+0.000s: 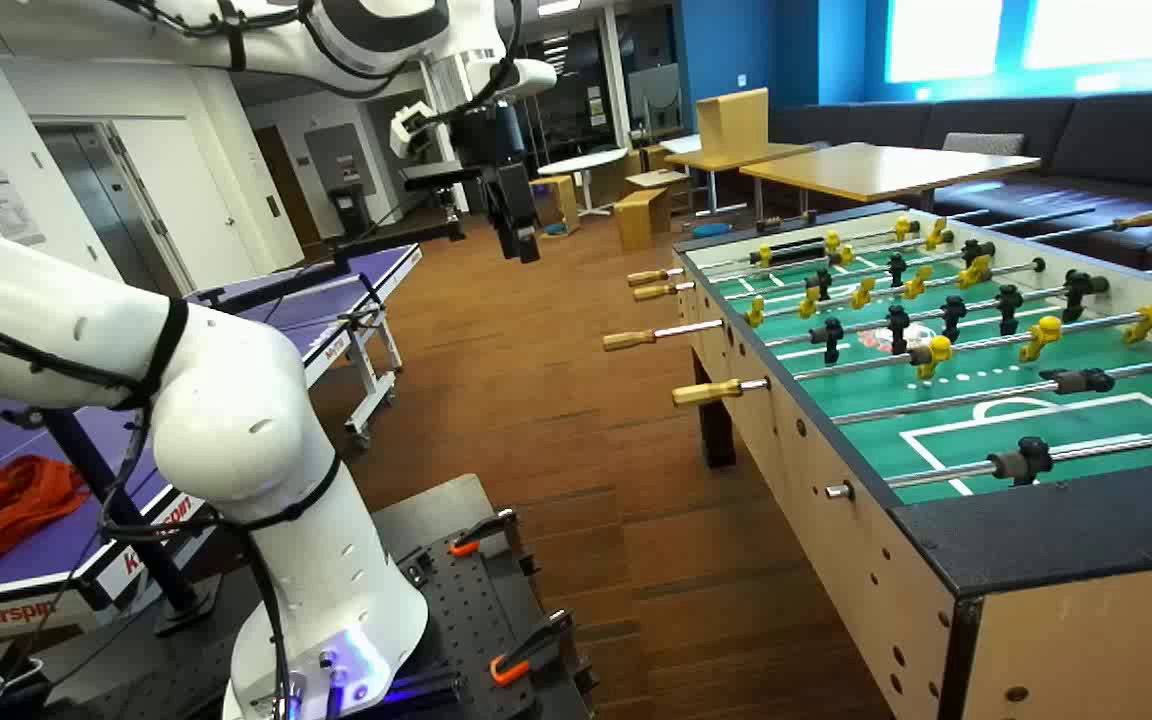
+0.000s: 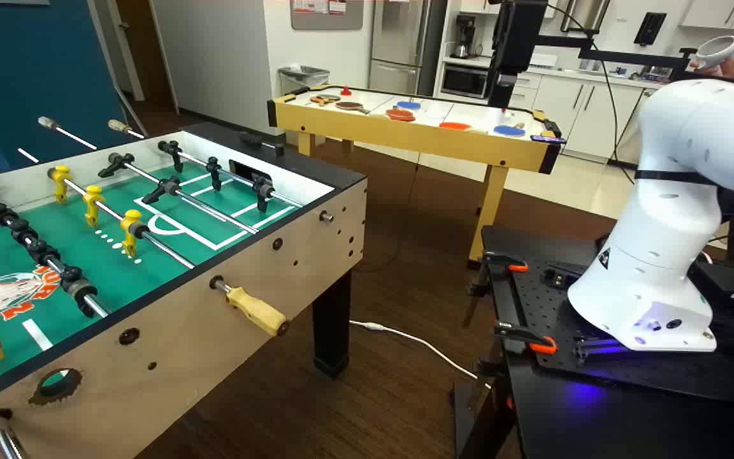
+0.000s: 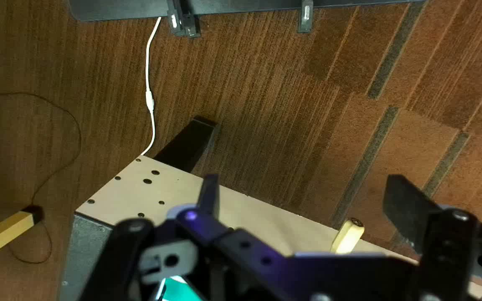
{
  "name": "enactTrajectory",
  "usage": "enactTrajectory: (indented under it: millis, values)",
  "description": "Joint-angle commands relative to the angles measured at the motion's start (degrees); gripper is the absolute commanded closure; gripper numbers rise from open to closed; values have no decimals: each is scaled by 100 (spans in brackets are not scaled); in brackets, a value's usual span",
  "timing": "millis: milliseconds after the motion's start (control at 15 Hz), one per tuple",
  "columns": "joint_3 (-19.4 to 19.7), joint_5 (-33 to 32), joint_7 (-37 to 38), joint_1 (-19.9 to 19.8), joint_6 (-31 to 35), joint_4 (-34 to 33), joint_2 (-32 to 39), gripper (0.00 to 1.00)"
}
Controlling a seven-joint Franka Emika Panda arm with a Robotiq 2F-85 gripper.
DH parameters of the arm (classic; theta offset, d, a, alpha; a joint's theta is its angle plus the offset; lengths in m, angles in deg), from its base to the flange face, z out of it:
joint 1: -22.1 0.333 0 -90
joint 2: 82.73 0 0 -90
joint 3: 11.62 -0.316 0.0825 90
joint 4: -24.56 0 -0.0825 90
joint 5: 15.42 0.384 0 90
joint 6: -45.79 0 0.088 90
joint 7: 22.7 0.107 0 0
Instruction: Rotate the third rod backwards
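Observation:
A foosball table (image 1: pixel 1086 640) also shows in an exterior view (image 2: pixel 182 357). Counting from its near end, a bare stub (image 1: pixel 839 491) ends one rod, a second rod (image 1: pixel 936 405) shows no handle outside, and a third carries yellow players (image 1: pixel 1041 338). This third rod's wooden handle (image 1: pixel 706 392) sticks out of the side panel; it also shows in an exterior view (image 2: pixel 259 312). My gripper (image 1: pixel 519 248) hangs in the air above handle height, apart from the table. In the wrist view, my gripper (image 3: pixel 303 196) is open and empty; a handle end (image 3: pixel 348 235) shows beyond and below its fingers.
More wooden handles (image 1: pixel 628 341) project from the same side. The black bench (image 2: pixel 564 395) with clamps (image 2: pixel 526 338) holds my base. A purple ping-pong table (image 1: pixel 376 265) and an air hockey table (image 2: pixel 392 140) stand around. A white cable (image 2: pixel 418 341) lies on the floor.

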Motion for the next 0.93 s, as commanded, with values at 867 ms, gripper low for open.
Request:
enactTrajectory:
  millis: [867]
  values:
    - [-1146, -2066, 455, 75, 233, 110, 1302, 0]
